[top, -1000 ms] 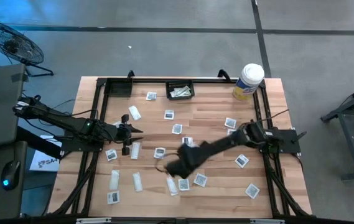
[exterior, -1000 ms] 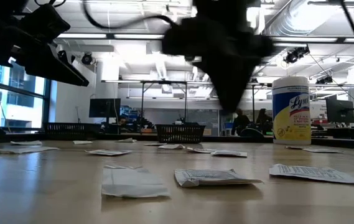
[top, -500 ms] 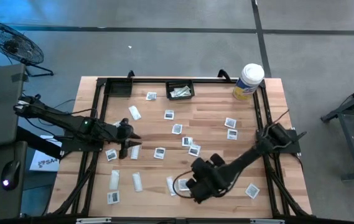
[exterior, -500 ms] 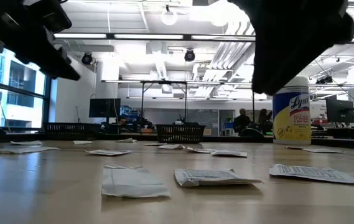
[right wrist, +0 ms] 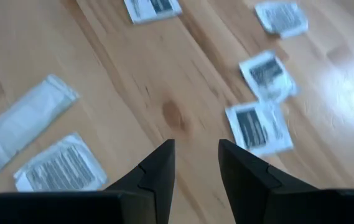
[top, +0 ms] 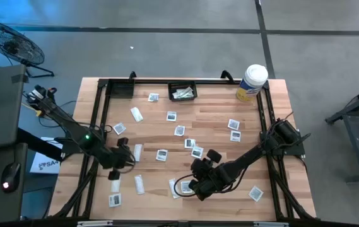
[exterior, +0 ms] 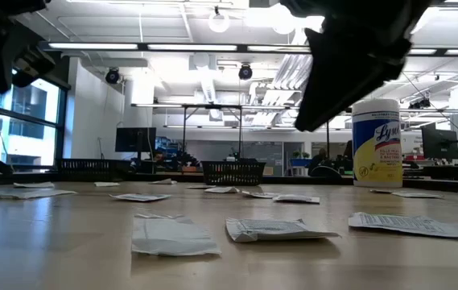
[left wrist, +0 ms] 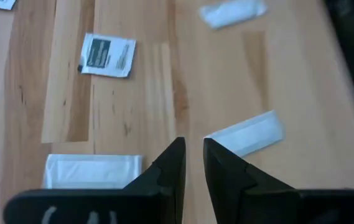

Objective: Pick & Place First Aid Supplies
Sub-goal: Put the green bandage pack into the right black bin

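The first aid supplies, small white square packets (top: 179, 130) and narrow white strips (top: 139, 183), lie flat and scattered over the wooden table (top: 217, 113). My left gripper (top: 117, 169) hangs over the table's near left part. In its wrist view its fingers (left wrist: 193, 152) stand a narrow gap apart with nothing between them, above bare wood between two white strips (left wrist: 93, 171) (left wrist: 245, 134). My right gripper (top: 193, 186) hangs open near the table's front middle. It points down at bare wood (right wrist: 196, 155) with square packets (right wrist: 259, 127) lying beside it.
A small black basket (top: 182, 83) at the far edge holds a few packets. A large white tub with a yellow label (top: 252, 82) stands at the far right corner. A black frame (top: 103, 113) runs along the table's sides. Bare wood shows between the packets.
My left gripper has swung toward the table's near edge and tipped further down. My right gripper has travelled from the table's middle toward the near edge, turning as it went, then nearly stopped. No packet has moved.
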Robot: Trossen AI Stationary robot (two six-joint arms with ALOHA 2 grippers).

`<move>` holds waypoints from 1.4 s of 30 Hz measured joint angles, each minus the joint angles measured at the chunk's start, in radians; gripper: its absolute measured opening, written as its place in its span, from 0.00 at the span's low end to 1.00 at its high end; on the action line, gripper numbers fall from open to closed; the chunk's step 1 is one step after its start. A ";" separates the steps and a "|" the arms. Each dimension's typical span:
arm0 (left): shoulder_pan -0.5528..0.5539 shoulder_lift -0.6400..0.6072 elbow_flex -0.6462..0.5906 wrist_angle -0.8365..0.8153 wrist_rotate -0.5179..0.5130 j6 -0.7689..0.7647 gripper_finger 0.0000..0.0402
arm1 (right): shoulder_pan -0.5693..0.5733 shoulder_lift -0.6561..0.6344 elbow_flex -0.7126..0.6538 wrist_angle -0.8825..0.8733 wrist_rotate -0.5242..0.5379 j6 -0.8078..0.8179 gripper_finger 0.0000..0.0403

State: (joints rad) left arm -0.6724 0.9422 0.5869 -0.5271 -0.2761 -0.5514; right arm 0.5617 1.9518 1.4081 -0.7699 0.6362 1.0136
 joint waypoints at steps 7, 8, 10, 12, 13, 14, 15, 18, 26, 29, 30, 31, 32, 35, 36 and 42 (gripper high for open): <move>-0.002 0.220 -0.001 0.004 -0.052 0.002 0.26 | 0.008 -0.002 0.003 0.111 0.013 -0.104 0.29; -0.002 0.244 -0.001 0.001 -0.067 0.005 0.29 | 0.009 -0.002 0.003 0.127 0.014 -0.116 0.29; -0.001 0.278 -0.011 0.008 -0.080 0.025 0.35 | 0.011 -0.002 0.003 0.154 0.014 -0.129 0.29; -0.001 0.293 -0.027 0.018 -0.098 0.029 0.39 | 0.011 -0.002 0.003 0.178 0.014 -0.133 0.29; -0.001 0.294 -0.037 0.026 -0.098 0.030 0.40 | 0.011 -0.002 0.003 0.186 0.014 -0.133 0.29; -0.001 0.294 -0.048 0.037 -0.098 0.031 0.41 | 0.011 -0.002 0.003 0.193 0.014 -0.133 0.29; -0.001 0.294 -0.058 0.055 -0.098 0.031 0.41 | 0.011 -0.002 0.003 0.198 0.014 -0.133 0.29; -0.001 0.291 -0.082 0.099 -0.110 0.039 0.41 | 0.010 -0.002 0.003 0.210 0.015 -0.143 0.29; 0.047 0.291 -0.170 0.228 -0.096 0.050 0.34 | 0.008 -0.002 0.004 0.222 0.020 -0.152 0.29; 0.076 0.289 -0.190 0.263 -0.080 0.050 0.30 | 0.007 -0.002 0.004 0.223 0.020 -0.159 0.29; 0.085 0.289 -0.196 0.274 -0.066 0.050 0.28 | 0.007 -0.002 0.004 0.223 0.020 -0.159 0.29; 0.090 0.289 -0.201 0.284 -0.055 0.050 0.26 | 0.007 -0.002 0.004 0.223 0.020 -0.159 0.29; 0.090 0.289 -0.206 0.293 -0.048 0.053 0.24 | 0.007 -0.002 0.004 0.224 0.020 -0.160 0.29; 0.089 0.289 -0.208 0.298 -0.045 0.058 0.17 | 0.007 -0.002 0.004 0.224 0.020 -0.164 0.29; 0.089 0.289 -0.208 0.300 -0.044 0.058 0.15 | 0.007 -0.002 0.004 0.225 0.020 -0.167 0.29; 0.089 0.291 -0.209 0.319 -0.067 0.050 0.01 | 0.007 -0.002 0.004 0.239 0.020 -0.185 0.29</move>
State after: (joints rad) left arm -0.5831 1.2331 0.3774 -0.2078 -0.3433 -0.5011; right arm 0.5690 1.9503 1.4124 -0.5307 0.6559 0.8285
